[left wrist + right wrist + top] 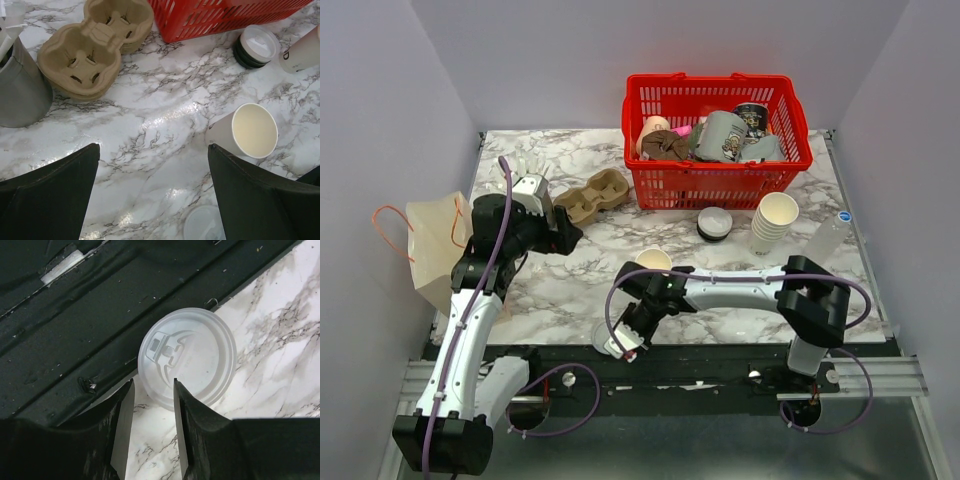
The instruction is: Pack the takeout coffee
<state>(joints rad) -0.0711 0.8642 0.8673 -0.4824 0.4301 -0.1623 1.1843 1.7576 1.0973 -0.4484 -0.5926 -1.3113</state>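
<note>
Takeout coffee cup (654, 259) sits lidless out front of the red basket (710, 185), its lid (187, 355) farther out past it under the part-open right gripper (153, 385), left gripper (152, 150) wide open and empty, so I'd say lid-grab step, which needs a clean rim pinch next.

The marble table (570, 270) holds a red basket (710, 185), cup carrier (592, 196), stacked lids (715, 223), stacked cups (775, 222), open cup (654, 260).

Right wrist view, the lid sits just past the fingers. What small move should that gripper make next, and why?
Probably nudge the right gripper forward and close on the lid at its near rim. It lies flat, partly overhanging the table edge, just beyond the open fingertips and ungripped, while the cup stands lidless.
</note>
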